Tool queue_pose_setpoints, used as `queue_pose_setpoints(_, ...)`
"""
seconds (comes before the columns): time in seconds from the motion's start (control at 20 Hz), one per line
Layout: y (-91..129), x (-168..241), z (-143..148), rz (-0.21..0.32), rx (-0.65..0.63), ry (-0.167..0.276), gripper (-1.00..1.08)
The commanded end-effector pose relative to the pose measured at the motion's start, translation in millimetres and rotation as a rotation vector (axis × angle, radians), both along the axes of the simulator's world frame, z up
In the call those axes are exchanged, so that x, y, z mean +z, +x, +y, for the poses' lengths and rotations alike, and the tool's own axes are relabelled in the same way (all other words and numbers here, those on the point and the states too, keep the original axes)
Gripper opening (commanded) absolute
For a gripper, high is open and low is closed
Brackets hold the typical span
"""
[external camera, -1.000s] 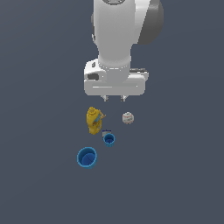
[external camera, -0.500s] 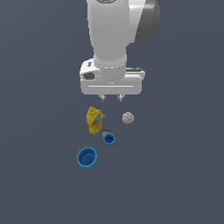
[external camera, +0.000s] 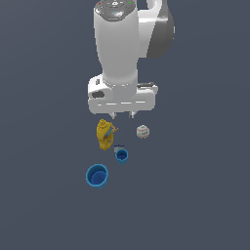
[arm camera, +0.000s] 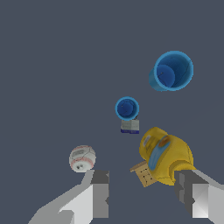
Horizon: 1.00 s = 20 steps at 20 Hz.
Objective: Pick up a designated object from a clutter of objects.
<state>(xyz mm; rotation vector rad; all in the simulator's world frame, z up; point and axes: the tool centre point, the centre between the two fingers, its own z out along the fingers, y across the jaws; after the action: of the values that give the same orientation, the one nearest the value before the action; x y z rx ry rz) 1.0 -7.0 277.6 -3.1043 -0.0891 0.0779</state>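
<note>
**Op A:** Since the frame a second back, my arm's wrist block has dropped a little toward the clutter; the objects sit where they were. On the exterior view, the claw (external camera: 122, 116) hangs above the tabletop (external camera: 195, 195), its two fingertips poking out below the white hand, just over the gap between the yellow bottle-like object (external camera: 104, 134) and the small whitish ball (external camera: 142, 131).

**Op B:** And the target?

**Op A:** I see the large blue cup (external camera: 96, 176) well apart from the claw, lower in that view and toward the exterior view's left. The small blue cup (external camera: 121, 156) stands between them, nearer the claw. Both cups are upright, mouths up; I see only blue inside each.

**Op B:** Wrist view?

**Op A:** My claw (arm camera: 144, 192) is spread wide, nothing between its fingers (arm camera: 99, 192). The yellow bottle lies close beside one finger, the ball near the other. Beyond them the small cup stands with a small grey-and-blue block (arm camera: 130, 126) touching its base. The large cup is farthest out, off to the bottle's side, apart from everything else. Its rim is wide, and its interior shows only a blue floor.
</note>
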Motion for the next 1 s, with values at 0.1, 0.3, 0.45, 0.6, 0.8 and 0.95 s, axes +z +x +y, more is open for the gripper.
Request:
queue_pose_setpoints(0.1, 6.7, -17.3, -5.9, -0.003, 0.067, 0.012, 0.28)
queue_pose_setpoints(0.3, 13.9, -37.4, -12.6, -0.009, 0.145, 0.031, 0.28)
queue_pose_setpoints(0.45, 19.1, -53.3, -17.9, -0.017, 0.207, 0.049, 0.28)
queue_pose_setpoints(0.6, 23.8, -68.9, -23.0, -0.027, 0.268, 0.068, 0.28)
queue_pose_setpoints(0.8, 29.6, -89.0, -29.4, -0.046, 0.347, 0.097, 0.28)
queue_pose_setpoints(0.95, 33.5, -103.2, -34.0, -0.064, 0.405, 0.120, 0.28)
